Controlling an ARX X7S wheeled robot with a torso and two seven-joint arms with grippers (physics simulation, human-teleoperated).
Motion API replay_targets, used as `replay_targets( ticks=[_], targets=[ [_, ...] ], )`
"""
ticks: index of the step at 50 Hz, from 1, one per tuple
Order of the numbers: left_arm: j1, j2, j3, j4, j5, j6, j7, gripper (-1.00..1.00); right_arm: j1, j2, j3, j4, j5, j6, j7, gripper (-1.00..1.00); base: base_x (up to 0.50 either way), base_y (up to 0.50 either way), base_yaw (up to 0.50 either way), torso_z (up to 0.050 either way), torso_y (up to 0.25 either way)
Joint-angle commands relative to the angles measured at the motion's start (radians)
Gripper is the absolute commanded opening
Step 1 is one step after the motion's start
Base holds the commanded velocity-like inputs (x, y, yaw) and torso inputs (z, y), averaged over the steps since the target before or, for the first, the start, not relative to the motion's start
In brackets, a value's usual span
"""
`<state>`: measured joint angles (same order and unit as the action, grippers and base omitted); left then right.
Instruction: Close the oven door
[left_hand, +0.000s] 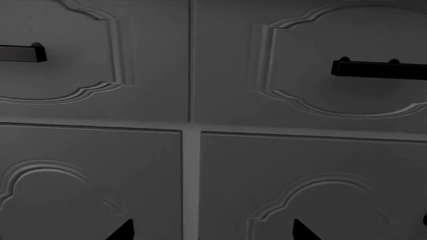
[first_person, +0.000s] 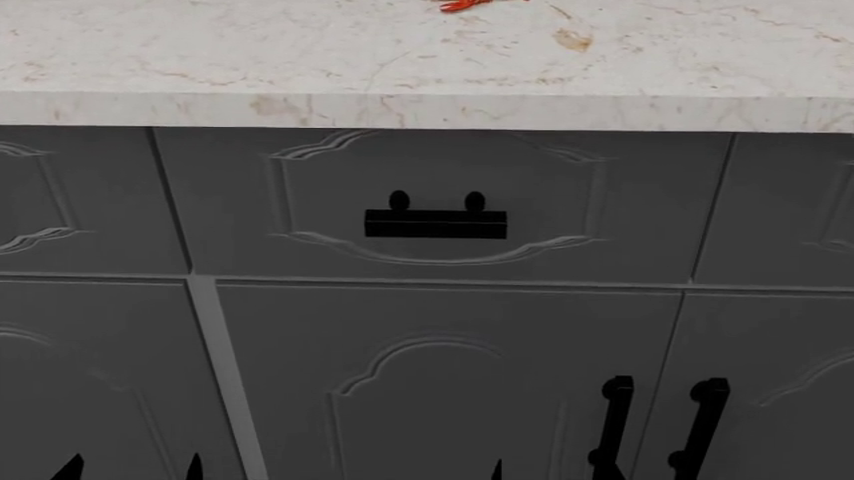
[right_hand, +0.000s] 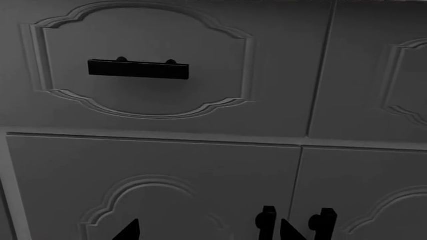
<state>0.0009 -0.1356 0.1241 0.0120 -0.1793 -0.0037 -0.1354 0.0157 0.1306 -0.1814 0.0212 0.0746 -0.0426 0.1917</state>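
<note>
The oven door is out of view in all three views; only grey cabinet fronts show. In the left wrist view, my left gripper (left_hand: 213, 232) is open, its two black fingertips (left_hand: 124, 230) wide apart before a grey cabinet door (left_hand: 93, 185), with nothing between them. My right gripper (right_hand: 212, 232) is open too and empty, its fingertips (right_hand: 131, 230) spread in front of a lower cabinet door (right_hand: 153, 180). The head view shows only the tips of both grippers at the bottom edge.
A marble countertop (first_person: 400, 60) runs across the top with a red item (first_person: 467, 5) on it. Below is a grey drawer with a black bar handle (first_person: 435, 222). Two vertical black door handles (first_person: 614, 420) stand at lower right, close to my right gripper.
</note>
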Motion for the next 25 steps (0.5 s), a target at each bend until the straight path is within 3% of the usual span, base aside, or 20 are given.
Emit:
replay_targets(
  ticks=[1,25],
  targets=[
    [-0.003,-0.006,0.008,-0.004,-0.005,0.001,-0.011,1.00,-0.003,0.009,-0.009,-0.003,0.010,-0.006,0.007,1.00,0.00,0.00,0.00,-0.050,0.000],
    [-0.004,-0.022,0.029,0.000,-0.019,-0.004,-0.023,1.00,0.002,0.023,-0.027,0.001,0.021,-0.010,0.025,1.00,0.00,0.00,0.00,-0.050,0.000]
  ],
)
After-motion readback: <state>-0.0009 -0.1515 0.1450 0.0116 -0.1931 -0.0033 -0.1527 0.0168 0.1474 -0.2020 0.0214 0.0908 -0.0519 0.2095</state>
